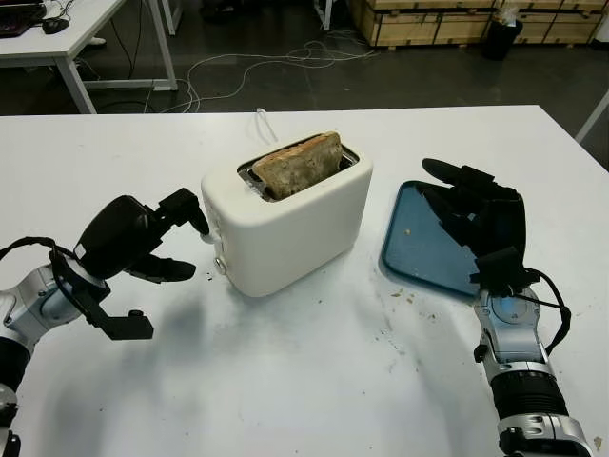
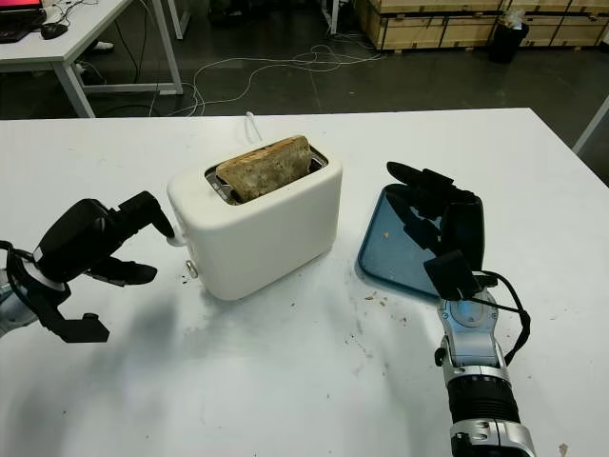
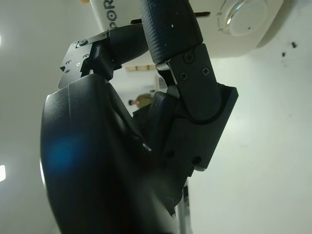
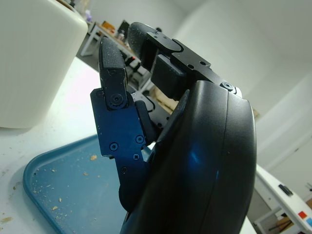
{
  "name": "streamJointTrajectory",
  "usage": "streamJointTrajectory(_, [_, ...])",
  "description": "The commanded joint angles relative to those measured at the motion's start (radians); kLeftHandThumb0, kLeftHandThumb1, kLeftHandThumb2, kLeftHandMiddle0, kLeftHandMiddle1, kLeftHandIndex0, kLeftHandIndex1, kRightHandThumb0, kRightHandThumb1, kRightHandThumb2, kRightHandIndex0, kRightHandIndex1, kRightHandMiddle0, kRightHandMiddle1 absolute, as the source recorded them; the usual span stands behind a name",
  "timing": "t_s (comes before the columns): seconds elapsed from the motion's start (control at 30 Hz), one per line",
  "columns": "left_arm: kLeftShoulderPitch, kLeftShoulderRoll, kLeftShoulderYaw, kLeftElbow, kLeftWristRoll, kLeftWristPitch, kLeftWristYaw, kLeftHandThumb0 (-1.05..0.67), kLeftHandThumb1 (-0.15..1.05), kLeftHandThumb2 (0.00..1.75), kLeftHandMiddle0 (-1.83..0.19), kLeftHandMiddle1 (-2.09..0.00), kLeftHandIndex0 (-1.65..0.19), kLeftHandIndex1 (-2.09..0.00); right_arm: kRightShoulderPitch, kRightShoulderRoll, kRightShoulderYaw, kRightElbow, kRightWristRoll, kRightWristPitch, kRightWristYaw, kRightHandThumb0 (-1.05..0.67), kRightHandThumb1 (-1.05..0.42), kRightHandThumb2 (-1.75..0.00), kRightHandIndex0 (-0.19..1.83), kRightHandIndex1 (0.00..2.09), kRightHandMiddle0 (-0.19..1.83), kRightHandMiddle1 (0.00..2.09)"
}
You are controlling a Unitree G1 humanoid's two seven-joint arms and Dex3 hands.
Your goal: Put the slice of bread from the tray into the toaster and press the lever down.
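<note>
A white toaster [image 1: 290,224] stands mid-table with a browned slice of bread [image 1: 298,164] sticking up out of its slot. My left hand [image 1: 195,249] is at the toaster's left end, open, with one fingertip [image 1: 198,221] on the small white lever [image 1: 208,237] and the thumb lower down. In the left wrist view that finger [image 3: 168,29] reaches the toaster's end beside a round dial [image 3: 242,19]. My right hand [image 1: 457,190] hovers open over the blue tray [image 1: 414,249], which holds just crumbs [image 4: 58,195].
Crumbs [image 1: 404,295] lie on the white table between toaster and tray. A white cable [image 1: 263,122] runs off behind the toaster. Beyond the table's far edge are a desk [image 1: 67,43], floor cables [image 1: 276,62] and wooden crates [image 1: 447,21].
</note>
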Motion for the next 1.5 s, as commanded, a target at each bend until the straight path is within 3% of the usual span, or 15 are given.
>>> streamJointTrajectory(0.0, [0.018,-0.012,-0.03,0.02,0.004,-0.004,-0.036,-1.05,0.92,0.88,-1.38,-1.75,-0.32,-1.75,0.0,-0.007,-0.004,0.007,-0.001,0.001,-0.003,-0.43,-0.92,-0.15,1.06,0.0,0.93,0.0])
streamJointTrajectory(0.1, [0.022,-0.036,-0.049,0.044,-0.019,-0.008,-0.066,-1.05,0.92,0.86,-1.24,-1.75,-0.38,-1.73,-0.001,-0.007,-0.004,0.007,-0.004,0.0,-0.006,-0.43,-0.92,-0.15,1.06,0.01,0.93,0.0])
streamJointTrajectory(0.2, [0.024,-0.078,-0.064,0.088,-0.055,-0.028,-0.079,-1.05,0.92,0.77,-1.1,-1.75,-0.45,-1.59,-0.001,-0.006,-0.005,0.006,0.001,0.0,-0.002,-0.43,-0.92,-0.15,1.06,0.0,0.93,0.0])
streamJointTrajectory(0.4, [0.056,-0.15,-0.07,0.125,-0.106,-0.008,-0.087,-1.05,0.92,0.68,-1.06,-1.72,-0.62,-1.34,0.0,-0.008,-0.006,0.004,0.004,0.005,-0.001,-0.43,-0.92,-0.15,1.05,0.0,0.93,0.0])
streamJointTrajectory(0.67, [0.077,-0.151,-0.073,0.122,-0.106,0.075,-0.102,-1.05,0.92,0.69,-1.23,-1.75,-0.76,-1.32,-0.001,-0.004,-0.007,0.002,0.015,0.006,0.009,-0.41,-0.92,-0.14,1.05,0.0,0.93,0.0])
streamJointTrajectory(0.8, [0.068,-0.153,-0.077,0.157,-0.121,0.079,-0.116,-1.05,0.92,0.66,-1.26,-1.72,-0.84,-1.36,0.0,-0.006,-0.006,0.0,0.007,0.006,0.004,-0.42,-0.92,-0.14,1.05,0.0,0.93,0.0])
streamJointTrajectory(1.2, [0.065,-0.166,-0.091,0.192,-0.176,0.088,-0.159,-1.05,0.92,0.61,-1.32,-1.51,-0.96,-1.2,0.003,-0.006,-0.005,0.003,0.006,0.001,0.007,-0.43,-0.92,-0.15,1.05,0.01,0.93,0.0])
streamJointTrajectory(1.3, [0.066,-0.185,-0.085,0.214,-0.235,0.08,-0.203,-1.05,0.92,0.55,-1.37,-1.37,-1.08,-1.06,0.003,-0.004,-0.005,0.003,0.005,0.003,0.005,-0.44,-0.92,-0.15,1.05,0.0,0.94,0.0])
streamJointTrajectory(1.47, [0.063,-0.23,-0.078,0.242,-0.337,0.136,-0.303,-1.05,0.92,0.49,-1.54,-1.04,-1.35,-0.66,0.007,-0.002,-0.004,-0.001,0.006,0.006,0.006,-0.43,-0.92,-0.15,1.05,0.01,0.93,0.0])
